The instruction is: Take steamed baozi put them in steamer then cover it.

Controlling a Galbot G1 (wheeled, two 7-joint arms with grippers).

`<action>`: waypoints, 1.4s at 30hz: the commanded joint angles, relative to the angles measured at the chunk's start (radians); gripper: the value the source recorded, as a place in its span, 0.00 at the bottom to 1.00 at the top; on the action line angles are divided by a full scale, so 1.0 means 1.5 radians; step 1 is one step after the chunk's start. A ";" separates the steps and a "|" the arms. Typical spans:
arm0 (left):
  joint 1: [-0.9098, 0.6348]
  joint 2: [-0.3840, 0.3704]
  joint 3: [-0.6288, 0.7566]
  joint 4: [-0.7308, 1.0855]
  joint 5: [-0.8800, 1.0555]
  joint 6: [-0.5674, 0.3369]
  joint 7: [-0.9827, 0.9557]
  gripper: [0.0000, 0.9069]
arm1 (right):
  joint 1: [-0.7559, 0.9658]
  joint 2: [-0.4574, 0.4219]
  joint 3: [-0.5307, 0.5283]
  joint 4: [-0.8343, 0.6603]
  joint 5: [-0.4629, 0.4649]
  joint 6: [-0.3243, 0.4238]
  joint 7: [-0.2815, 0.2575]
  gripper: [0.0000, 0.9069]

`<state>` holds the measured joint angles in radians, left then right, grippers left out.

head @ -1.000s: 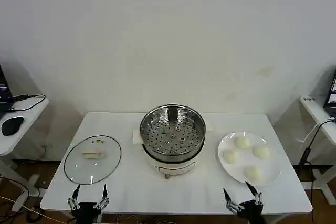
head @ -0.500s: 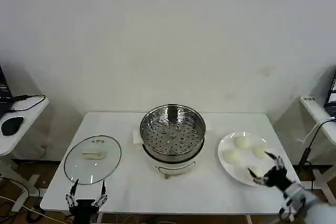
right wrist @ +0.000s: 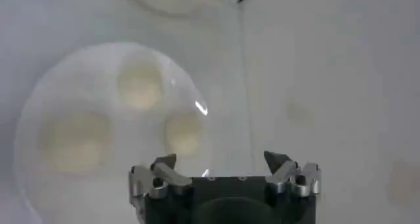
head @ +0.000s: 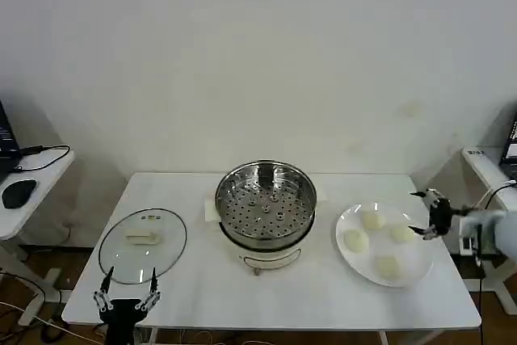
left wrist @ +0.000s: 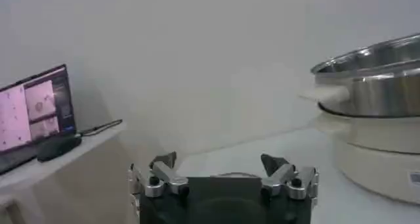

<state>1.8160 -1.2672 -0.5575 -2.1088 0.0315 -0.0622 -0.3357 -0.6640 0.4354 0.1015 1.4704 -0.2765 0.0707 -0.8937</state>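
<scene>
Right end effector (head: 426, 214) hovers wide open beside the plate (head: 416, 268) of steamed baozi (head: 355, 241) — cover (head: 143, 245) handle's long axis runs left-right; left end effector (head: 125, 300) idles open at bench (head: 202, 284) edge.

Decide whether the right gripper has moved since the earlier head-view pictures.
Yes. The right gripper went from the table's near edge up to the plate's far right rim, fingers open.

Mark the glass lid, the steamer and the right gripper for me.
glass lid (head: 142, 245), head view, on the clear pane near its handle.
steamer (head: 266, 206), head view, on the perforated tray.
right gripper (head: 428, 214), head view, between its open fingertips beside the plate.
</scene>
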 commanded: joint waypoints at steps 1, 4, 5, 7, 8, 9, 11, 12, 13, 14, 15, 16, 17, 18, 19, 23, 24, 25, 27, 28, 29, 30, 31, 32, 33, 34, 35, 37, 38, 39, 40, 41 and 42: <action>-0.001 -0.001 -0.003 -0.007 -0.004 -0.003 -0.001 1.00 | 0.289 -0.030 -0.288 -0.136 -0.016 0.049 -0.101 1.00; -0.004 -0.001 -0.004 -0.011 -0.010 -0.003 0.000 1.00 | 0.327 -0.003 -0.346 -0.160 -0.010 0.045 -0.109 1.00; -0.004 -0.001 -0.003 -0.013 -0.010 -0.003 0.000 1.00 | 0.345 0.008 -0.375 -0.174 -0.005 0.043 -0.110 1.00; -0.004 0.000 -0.002 -0.016 -0.011 -0.003 0.000 1.00 | 0.365 0.029 -0.406 -0.200 0.002 0.042 -0.110 1.00; -0.004 0.000 -0.002 -0.018 -0.011 -0.004 0.001 1.00 | 0.378 0.047 -0.429 -0.222 0.005 0.041 -0.109 1.00; -0.004 0.000 -0.003 -0.019 -0.012 -0.004 0.001 1.00 | 0.384 0.058 -0.437 -0.233 0.006 0.041 -0.108 1.00; -0.004 -0.002 -0.004 -0.025 -0.018 -0.005 0.002 1.00 | 0.395 0.090 -0.454 -0.272 0.007 0.040 -0.106 1.00; -0.004 -0.003 -0.004 -0.026 -0.020 -0.005 0.002 1.00 | 0.401 0.109 -0.458 -0.286 0.008 0.041 -0.105 1.00; -0.005 -0.004 -0.005 -0.028 -0.022 -0.006 0.003 1.00 | 0.406 0.125 -0.463 -0.304 0.012 0.040 -0.103 1.00; -0.006 -0.005 -0.005 -0.029 -0.023 -0.006 0.003 1.00 | 0.411 0.147 -0.469 -0.321 0.021 0.036 -0.103 1.00; -0.007 -0.006 -0.005 -0.028 -0.023 -0.006 0.004 1.00 | 0.413 0.157 -0.473 -0.326 0.023 0.034 -0.103 1.00; -0.008 -0.007 -0.005 -0.028 -0.023 -0.005 0.003 1.00 | 0.417 0.170 -0.480 -0.339 0.024 0.033 -0.103 1.00; -0.008 -0.008 -0.006 -0.028 -0.023 -0.005 0.003 1.00 | 0.419 0.182 -0.487 -0.347 0.023 0.033 -0.103 1.00; -0.009 -0.008 -0.006 -0.028 -0.023 -0.005 0.003 1.00 | 0.420 0.186 -0.489 -0.350 0.022 0.032 -0.103 1.00; -0.009 -0.009 -0.008 -0.029 -0.023 -0.006 0.003 1.00 | 0.423 0.202 -0.497 -0.364 0.016 0.033 -0.101 1.00; -0.009 -0.011 -0.014 -0.034 -0.024 -0.006 0.004 1.00 | 0.433 0.239 -0.500 -0.407 0.010 0.035 -0.093 1.00; -0.009 -0.011 -0.015 -0.034 -0.025 -0.007 0.004 1.00 | 0.434 0.247 -0.499 -0.413 0.009 0.035 -0.092 1.00; -0.008 -0.011 -0.017 -0.034 -0.025 -0.007 0.004 1.00 | 0.435 0.251 -0.499 -0.421 0.008 0.036 -0.092 1.00; -0.009 -0.012 -0.019 -0.032 -0.025 -0.007 0.002 1.00 | 0.436 0.265 -0.500 -0.434 0.001 0.036 -0.090 1.00; -0.009 -0.012 -0.020 -0.032 -0.025 -0.007 0.001 1.00 | 0.436 0.268 -0.500 -0.436 0.000 0.037 -0.089 1.00; -0.009 -0.013 -0.022 -0.032 -0.025 -0.007 0.001 1.00 | 0.437 0.273 -0.502 -0.445 -0.003 0.037 -0.087 1.00; -0.008 -0.013 -0.024 -0.033 -0.025 -0.007 0.001 1.00 | 0.438 0.278 -0.504 -0.451 -0.005 0.038 -0.088 1.00; -0.007 -0.013 -0.024 -0.034 -0.025 -0.007 0.001 1.00 | 0.439 0.280 -0.505 -0.454 -0.005 0.038 -0.088 1.00; -0.007 -0.013 -0.025 -0.034 -0.026 -0.007 0.001 1.00 | 0.440 0.284 -0.507 -0.458 -0.005 0.038 -0.088 1.00; -0.006 -0.013 -0.026 -0.034 -0.026 -0.007 0.001 1.00 | 0.441 0.288 -0.509 -0.464 -0.005 0.038 -0.088 1.00; -0.007 -0.013 -0.027 -0.033 -0.027 -0.007 0.001 1.00 | 0.441 0.291 -0.510 -0.467 -0.006 0.039 -0.088 1.00; -0.007 -0.014 -0.027 -0.032 -0.027 -0.007 0.001 1.00 | 0.440 0.295 -0.510 -0.471 -0.007 0.039 -0.087 1.00; -0.007 -0.014 -0.028 -0.031 -0.027 -0.008 0.001 1.00 | 0.440 0.302 -0.508 -0.481 -0.009 0.040 -0.087 1.00; -0.006 -0.015 -0.027 -0.031 -0.027 -0.008 0.001 1.00 | 0.441 0.305 -0.506 -0.486 -0.011 0.040 -0.087 1.00; -0.005 -0.015 -0.027 -0.031 -0.027 -0.008 0.001 1.00 | 0.442 0.309 -0.506 -0.491 -0.013 0.040 -0.088 1.00; -0.005 -0.015 -0.027 -0.031 -0.027 -0.008 0.000 1.00 | 0.442 0.310 -0.506 -0.493 -0.014 0.041 -0.089 1.00; -0.005 -0.015 -0.027 -0.031 -0.027 -0.008 0.000 1.00 | 0.442 0.311 -0.507 -0.496 -0.017 0.041 -0.089 1.00; -0.005 -0.016 -0.028 -0.031 -0.027 -0.008 0.000 1.00 | 0.442 0.313 -0.507 -0.497 -0.019 0.042 -0.089 1.00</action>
<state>1.8085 -1.2909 -0.5999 -2.1564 -0.0080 -0.0746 -0.3360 -0.0220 0.8714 -0.6432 0.7680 -0.3058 0.1347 -1.0259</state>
